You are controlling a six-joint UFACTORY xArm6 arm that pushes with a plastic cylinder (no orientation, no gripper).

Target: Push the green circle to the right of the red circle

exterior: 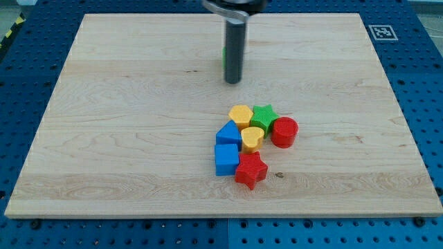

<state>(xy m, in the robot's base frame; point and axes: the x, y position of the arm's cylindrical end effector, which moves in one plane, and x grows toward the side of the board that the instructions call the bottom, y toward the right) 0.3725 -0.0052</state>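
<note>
– Wood desk (138,124) first, pls. What's on it?

– Pale plank board on a blue perforated base (429,104); b/w marker tag (382,32) at the view's top-right corner, well right of my tip (233,81). Nothing sits inside anything, all blocks lie flat on the desk.

– Gripper state?

– Can't give one: arm ends in a plain dark rod (234,48), coming down from the view's top. My tip rests on the board, upper-middle.

– Green circle?

– Mostly hidden behind the rod. Only a thin green sliver (223,59) shows at the rod's left edge, just toward the view's top from my tip. Touching or not, can't tell. Facing & long axis also can't tell, too little shows.

– Red circle?

– Red circle (284,131) is toward the view's bottom & right of my tip, apart from it, at the right end of a tight cluster.

– Rest of the cluster?

– All toward the view's bottom from my tip. Yellow hexagon (241,115) & green star (264,115) are nearest, side by side. Yellow heart (252,138) sits under those, just left of the red circle. Blue house-shaped block (229,133) is left of the heart, blue cube (226,159) below that, red star (250,170) farthest from my tip.
</note>
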